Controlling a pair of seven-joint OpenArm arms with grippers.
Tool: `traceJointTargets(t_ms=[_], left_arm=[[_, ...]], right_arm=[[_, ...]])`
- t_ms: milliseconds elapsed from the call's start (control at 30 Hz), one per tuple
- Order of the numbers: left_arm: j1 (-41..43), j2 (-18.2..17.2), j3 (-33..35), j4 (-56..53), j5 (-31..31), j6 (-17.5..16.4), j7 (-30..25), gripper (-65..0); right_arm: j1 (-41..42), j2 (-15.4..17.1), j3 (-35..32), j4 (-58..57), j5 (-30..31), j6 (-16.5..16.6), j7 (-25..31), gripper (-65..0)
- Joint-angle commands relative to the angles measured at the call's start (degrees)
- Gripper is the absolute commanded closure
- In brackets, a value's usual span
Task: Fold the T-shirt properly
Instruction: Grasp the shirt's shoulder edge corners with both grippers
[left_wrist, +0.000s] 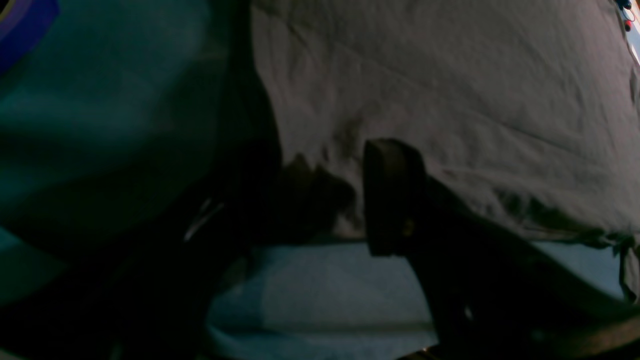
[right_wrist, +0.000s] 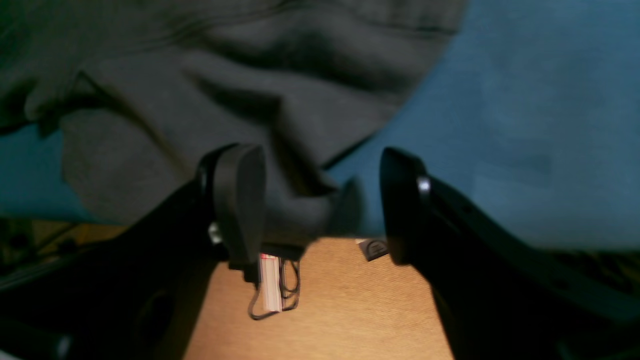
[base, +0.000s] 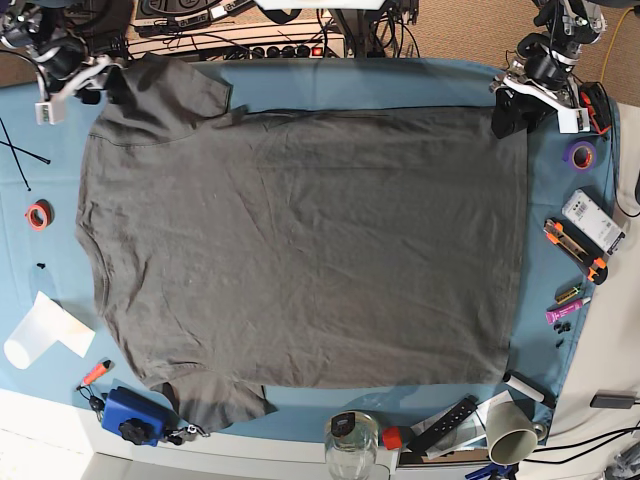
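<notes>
The dark grey T-shirt (base: 300, 240) lies spread flat on the blue-teal tablecloth (base: 560, 290), sleeves toward the left. My left gripper (base: 506, 118) is at the shirt's far right hem corner. In the left wrist view its fingers (left_wrist: 390, 195) stand apart, with the bunched corner of the shirt (left_wrist: 450, 100) between them (left_wrist: 320, 200). My right gripper (base: 110, 88) is at the far left sleeve. In the right wrist view it (right_wrist: 320, 200) is open, and the sleeve edge (right_wrist: 200, 100) lies between its fingers (right_wrist: 240, 200), unpinched.
Around the shirt lie a red tape roll (base: 38, 214), a purple tape roll (base: 580, 153), a phone-like device (base: 592, 220), an orange cutter (base: 575, 248), a cup (base: 512, 430), a jar (base: 352, 440) and a blue box (base: 130, 415). The far table edge and the floor (right_wrist: 325, 300) are right behind the right gripper.
</notes>
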Motion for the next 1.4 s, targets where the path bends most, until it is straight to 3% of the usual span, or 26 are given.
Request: traceJointTargets(t_ms=[0,267,367,633,933,1067,1300,1367], left_arm=[[0.8,-0.2,0.0,0.0,2.0,1.0,3.2,-30.9],[0.8,-0.2,0.0,0.0,2.0,1.0,3.2,-30.9],[0.8,-0.2,0.0,0.0,1.9,1.0,3.2,-30.9],[0.8,-0.2,0.0,0.0,2.0,1.0,2.3,-30.9],[0.8,-0.2,0.0,0.0,2.0,1.0,2.3,-30.9],[0.8,-0.2,0.0,0.0,2.0,1.0,2.3,-30.9],[0.8,-0.2,0.0,0.0,1.9,1.0,2.3,-30.9],[0.8,-0.2,0.0,0.0,1.9,1.0,2.3,-30.9]], right_arm=[[-0.3,0.9,-0.3,0.6,-0.2,-0.7,1.8,-35.0],[0.5,0.6,-2.0,-6.7,-2.1,-2.2,3.3,-35.0],[0.5,0.6,-2.0,-9.4,-0.1,-0.4,2.8,-35.0],[0.5,0.5,-2.0,-10.3,6.8,0.1,-4.4,-35.0],[0.3,-3.9,-2.1,-10.3,7.9,0.1,-5.7,-34.9],[0.3,-4.4,-2.1,-10.3,9.6,0.1,-5.7,-26.2],[0.3,-4.4,-2.1,-10.3,9.5,0.1,-5.7,-25.3],[0.3,-4.4,-2.1,-10.3,9.5,0.1,-5.7,-18.3]])
